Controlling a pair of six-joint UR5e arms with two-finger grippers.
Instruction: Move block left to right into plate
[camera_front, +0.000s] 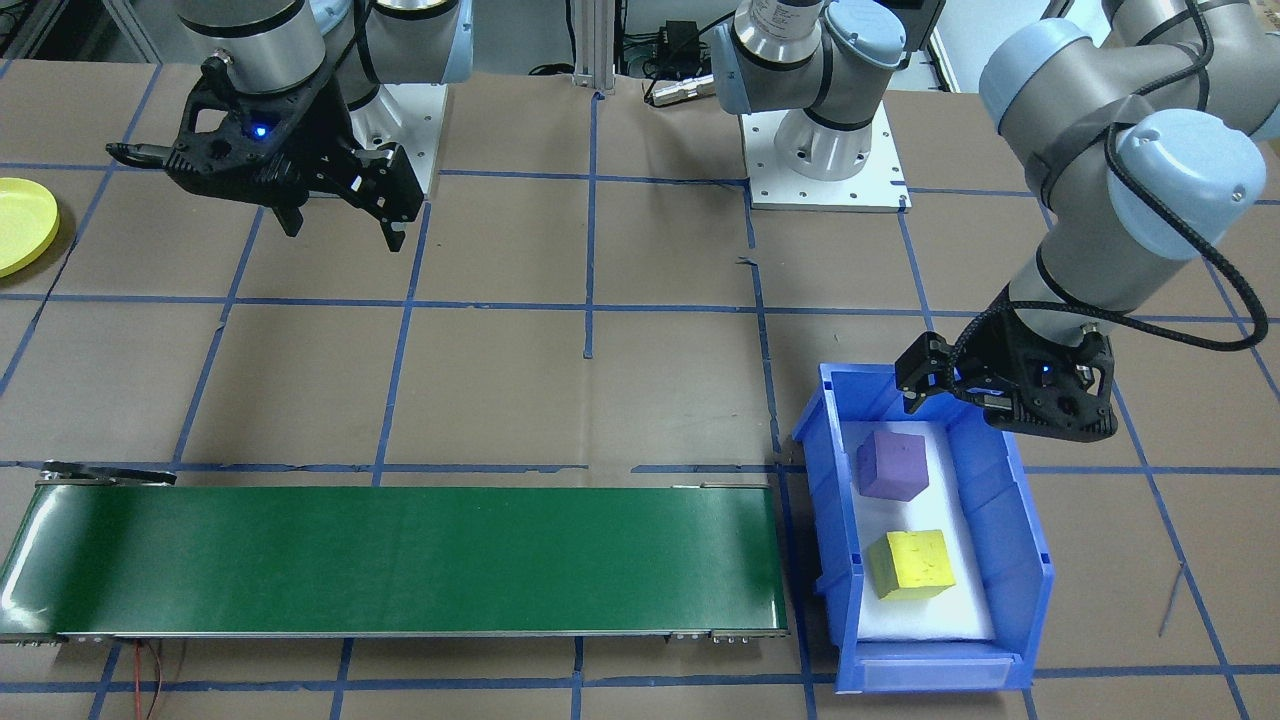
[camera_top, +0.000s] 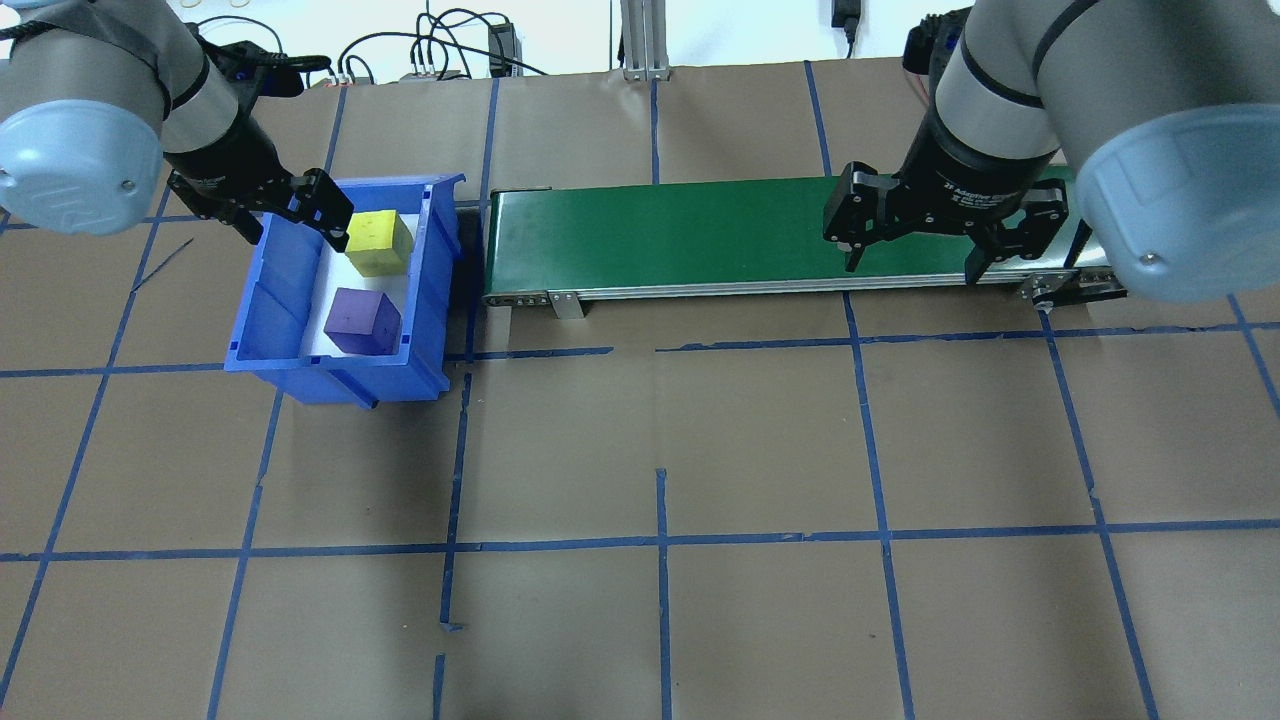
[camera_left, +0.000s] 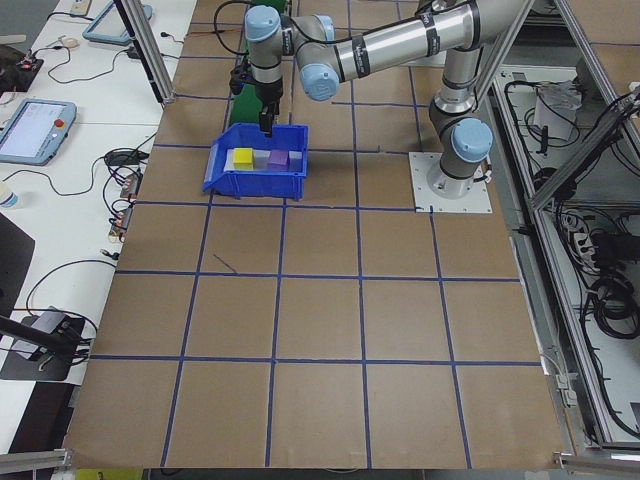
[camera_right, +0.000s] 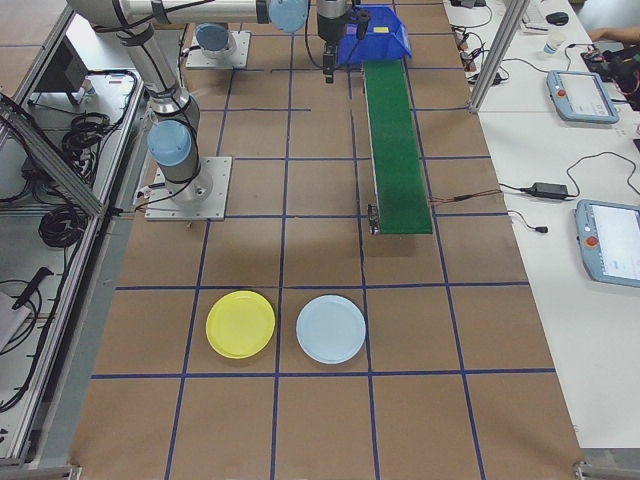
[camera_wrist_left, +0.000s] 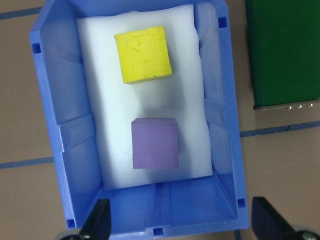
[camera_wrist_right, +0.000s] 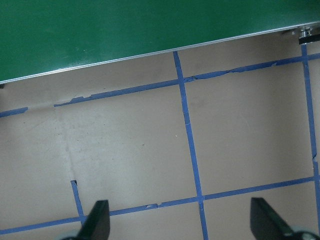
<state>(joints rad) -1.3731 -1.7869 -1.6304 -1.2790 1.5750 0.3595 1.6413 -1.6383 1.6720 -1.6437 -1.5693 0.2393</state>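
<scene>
Taking the blue rectangular plastic bin (camera_wrist_left: 220, 150) as the landmark and working outward from the left wrist camera: the left gripper (camera_wrist_left: 182, 220) hangs just above the bin's near end wall, its two black fingers (camera_wrist_left: 97, 222) spread wide apart and holding nothing. Directly beyond it, inside the bin on a white foam liner (camera_wrist_left: 110, 110), sits the purple foam-looking cube (camera_wrist_left: 155, 143), and past that, toward the bin's far end, the yellow cube (camera_wrist_left: 143, 53). The two blocks lie apart, neither touching a wall.

Either block looks light, matte and slightly pitted, so it should grip well and may give a little under pressure. It is best taken across two opposite flat faces, fingers coming straight down. The purple cube sits square to the gripper, with room on both sides; the yellow one is turned slightly, so the wrist would need a small twist.

Beside the bin's long wall begins the long green conveyor belt (camera_top: 680, 235), running away from it. Over the bare table beside the belt the right gripper (camera_top: 910, 245) hovers, fingers apart and empty.

Farthest from the bin, well past the belt's end, lie the round bright yellow plastic plate (camera_right: 240, 324) and, just beside it, a pale blue round plate (camera_right: 331, 329). Both are bare.
</scene>
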